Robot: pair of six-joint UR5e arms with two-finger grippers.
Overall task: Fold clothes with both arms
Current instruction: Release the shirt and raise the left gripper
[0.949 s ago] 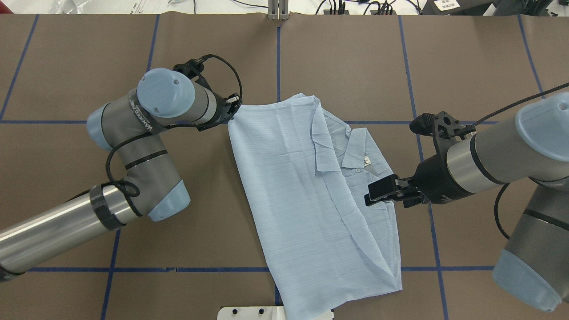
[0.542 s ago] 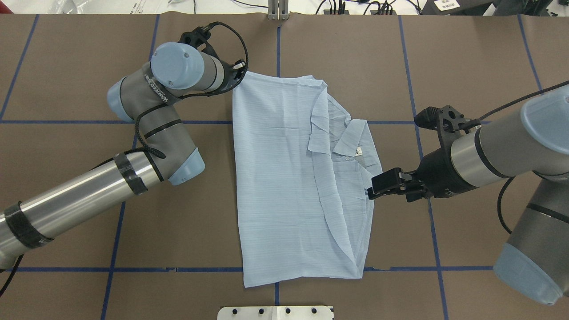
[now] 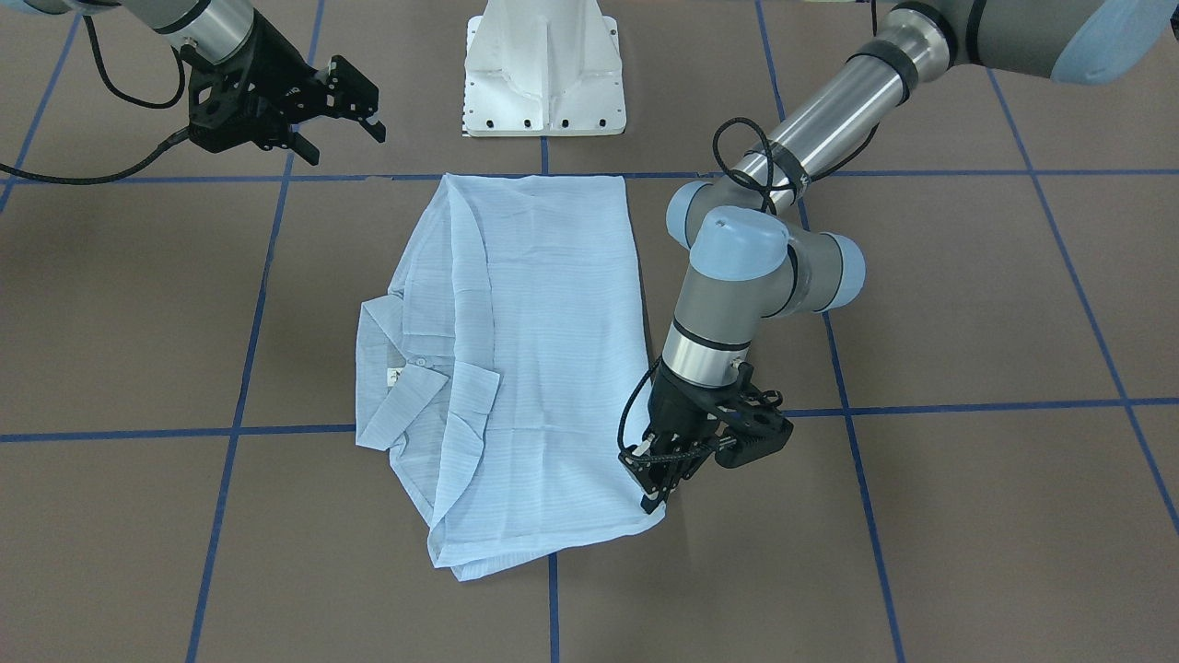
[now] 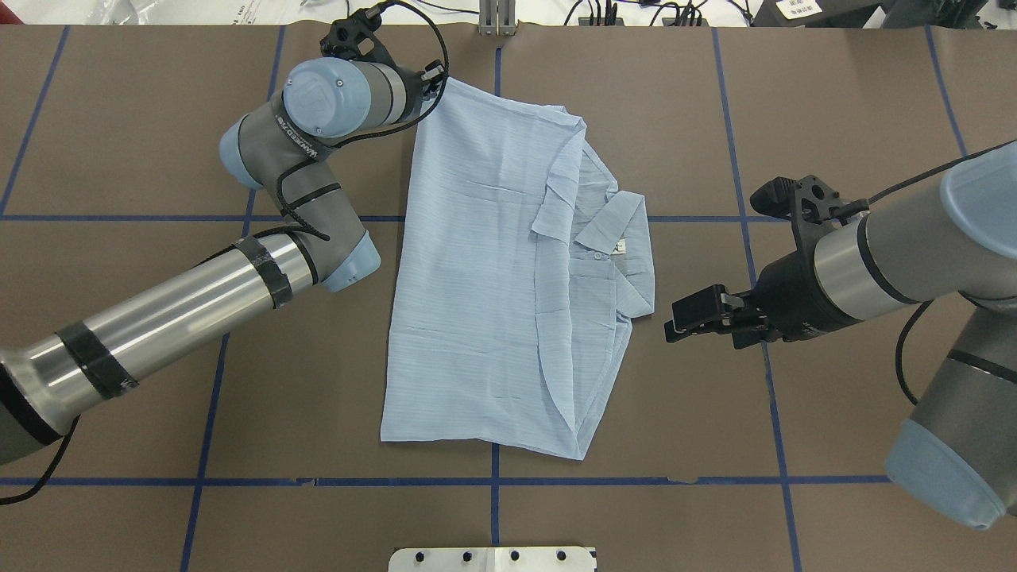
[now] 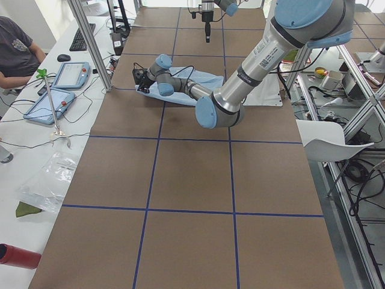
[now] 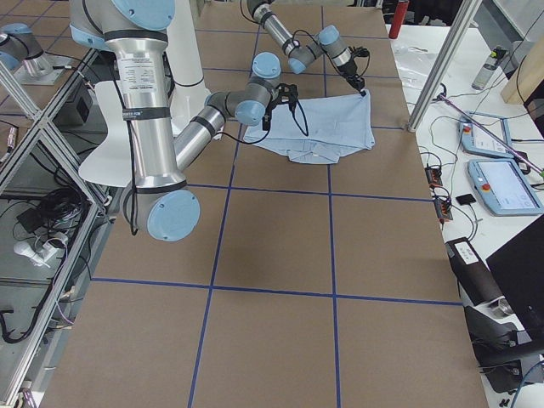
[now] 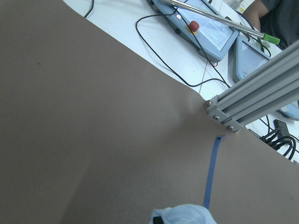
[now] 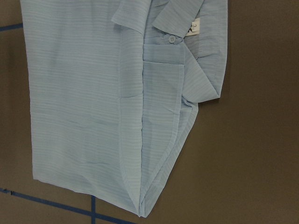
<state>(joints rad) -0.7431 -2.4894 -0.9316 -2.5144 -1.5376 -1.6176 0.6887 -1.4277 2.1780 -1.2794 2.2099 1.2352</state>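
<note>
Jaws pinching shirt [image 4: 477,278] corner, left gripper [image 3: 655,490]

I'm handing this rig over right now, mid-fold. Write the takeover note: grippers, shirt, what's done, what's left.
Left gripper: shut on the far corner of the shirt, on the robot's left side.
Right gripper: open and empty, hovering beside the collar-side edge, clear of the cloth.
Shirt: lies on the table, folded lengthwise into a long panel. The collar and neck label face up on the robot's right side.
Done: the lengthwise fold looks in place.
Left: set down and release the held corner, then probably fold the panel crosswise with both arms.
</note>
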